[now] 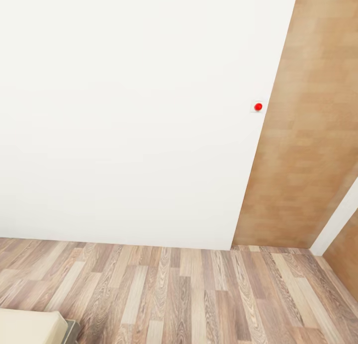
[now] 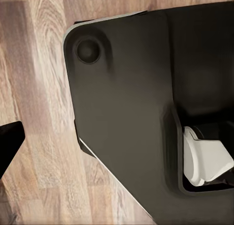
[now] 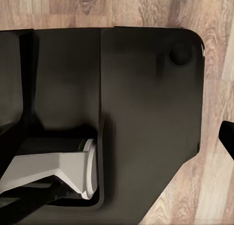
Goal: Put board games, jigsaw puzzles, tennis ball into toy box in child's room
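While the head view faces a white wall (image 1: 134,115) above wood-plank floor (image 1: 189,294), the bed (image 1: 30,326) corner sits near left; neither gripper's state can be told.

A plain white wall (image 1: 134,110) meets the wood-plank floor (image 1: 189,294). Right of the wall stands a light wooden panel (image 1: 308,135); near the wall's right edge sits a small red button (image 1: 258,106).

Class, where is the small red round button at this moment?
In the head view, the small red round button sits on the plain white wall, at its right edge, beside the light wood-panelled wall, well above the wood-plank floor.
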